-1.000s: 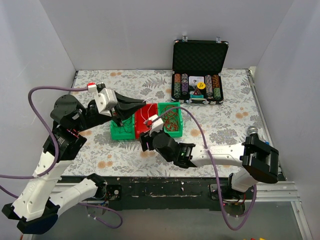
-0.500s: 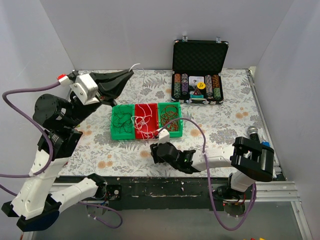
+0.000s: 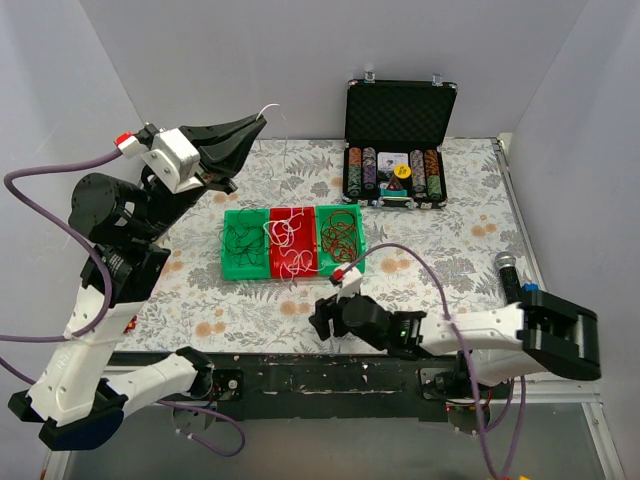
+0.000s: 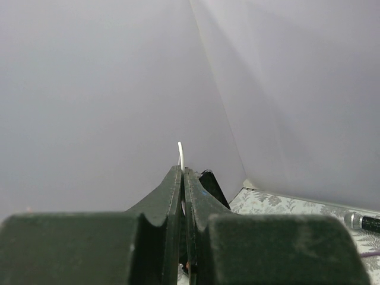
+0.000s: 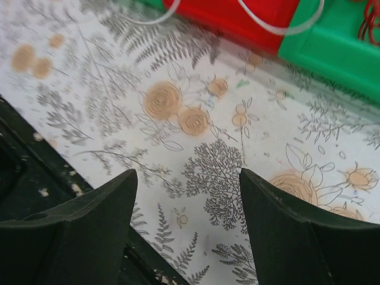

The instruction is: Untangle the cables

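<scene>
Three small trays stand mid-table: a green one [image 3: 228,262] with dark wires [image 3: 243,240], a red one [image 3: 300,214] with white wires [image 3: 283,236], and a green one [image 3: 357,245] with red wires [image 3: 340,232]. My left gripper [image 3: 255,125] is raised high above the table's back left and shut on a white wire. A bend of the wire sticks out above the closed fingertips [image 4: 176,178]. My right gripper [image 3: 320,325] is open and empty, low over the table near the front edge. In its wrist view the red tray [image 5: 237,18] and a white loop [image 5: 279,27] lie ahead of it.
An open black case [image 3: 400,108] of poker chips stands at the back right. A dark cylindrical object with a silver tip [image 3: 505,262] lies at the right edge and also shows in the left wrist view [image 4: 363,221]. The black table front edge [image 5: 24,178] is just below my right gripper.
My left gripper rose from the trays up and back to the left, holding a white wire. My right gripper drew back from the trays toward the front edge.
</scene>
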Robot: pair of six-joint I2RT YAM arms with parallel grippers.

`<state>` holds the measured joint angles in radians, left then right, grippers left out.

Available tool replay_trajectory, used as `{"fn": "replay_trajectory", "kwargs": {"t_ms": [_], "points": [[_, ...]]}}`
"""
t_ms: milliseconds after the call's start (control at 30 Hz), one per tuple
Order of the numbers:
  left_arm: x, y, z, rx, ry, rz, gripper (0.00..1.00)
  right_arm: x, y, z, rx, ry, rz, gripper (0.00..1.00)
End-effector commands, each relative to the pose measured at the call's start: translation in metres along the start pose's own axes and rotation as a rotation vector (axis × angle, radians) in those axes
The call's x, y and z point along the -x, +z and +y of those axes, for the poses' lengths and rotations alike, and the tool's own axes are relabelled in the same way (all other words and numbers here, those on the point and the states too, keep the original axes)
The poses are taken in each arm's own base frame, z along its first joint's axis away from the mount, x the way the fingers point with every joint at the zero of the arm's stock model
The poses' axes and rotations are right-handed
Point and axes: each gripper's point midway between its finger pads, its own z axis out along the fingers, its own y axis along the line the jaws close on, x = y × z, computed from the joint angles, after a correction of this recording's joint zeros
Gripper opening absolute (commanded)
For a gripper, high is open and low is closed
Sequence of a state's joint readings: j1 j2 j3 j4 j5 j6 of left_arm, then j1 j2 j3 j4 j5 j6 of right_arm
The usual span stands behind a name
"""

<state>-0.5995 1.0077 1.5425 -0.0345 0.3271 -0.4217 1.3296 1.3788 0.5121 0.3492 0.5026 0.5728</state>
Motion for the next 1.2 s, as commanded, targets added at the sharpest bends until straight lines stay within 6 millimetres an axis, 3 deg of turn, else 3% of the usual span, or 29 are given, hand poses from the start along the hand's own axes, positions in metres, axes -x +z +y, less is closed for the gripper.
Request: {"fn": "replay_trajectory", "kwargs": {"t_ms": [0,300,400,533,733,800,833,1000,1033,1167], "points": [[0.005,-0.008,-0.007,-0.037,0.034,-0.005,0.00,0.070,-0.033,0.017,0.093,0.047,-0.236,0.80],[0.009,-0.007,-0.021,-0.119,0.007,-0.010,0.00,0.152,-0.059,0.032,0.106,-0.077,-0.517,0.87],[0.014,-0.007,-0.026,-0.151,-0.001,-0.019,0.00,0.168,-0.054,0.043,0.118,-0.167,-0.581,0.88],[0.021,-0.007,-0.031,-0.185,-0.009,-0.037,0.00,0.178,-0.036,0.060,0.113,-0.246,-0.593,0.88],[0.037,-0.007,-0.030,-0.187,-0.023,-0.067,0.00,0.185,-0.011,0.054,0.065,-0.258,-0.607,0.83],[0.044,-0.008,-0.028,-0.180,-0.019,-0.079,0.00,0.180,-0.006,0.051,0.067,-0.255,-0.590,0.74],[0.046,-0.007,-0.026,-0.173,-0.014,-0.083,0.00,0.175,-0.004,0.052,0.086,-0.235,-0.573,0.65],[0.061,-0.009,-0.011,-0.096,0.040,-0.133,0.00,0.137,0.000,0.050,0.160,-0.211,-0.467,0.08],[0.062,-0.009,-0.007,-0.075,0.056,-0.141,0.00,0.129,0.001,0.048,0.161,-0.194,-0.440,0.01],[0.068,-0.004,0.001,-0.043,0.094,-0.169,0.00,0.099,0.003,0.042,0.179,-0.157,-0.359,0.01]]}}
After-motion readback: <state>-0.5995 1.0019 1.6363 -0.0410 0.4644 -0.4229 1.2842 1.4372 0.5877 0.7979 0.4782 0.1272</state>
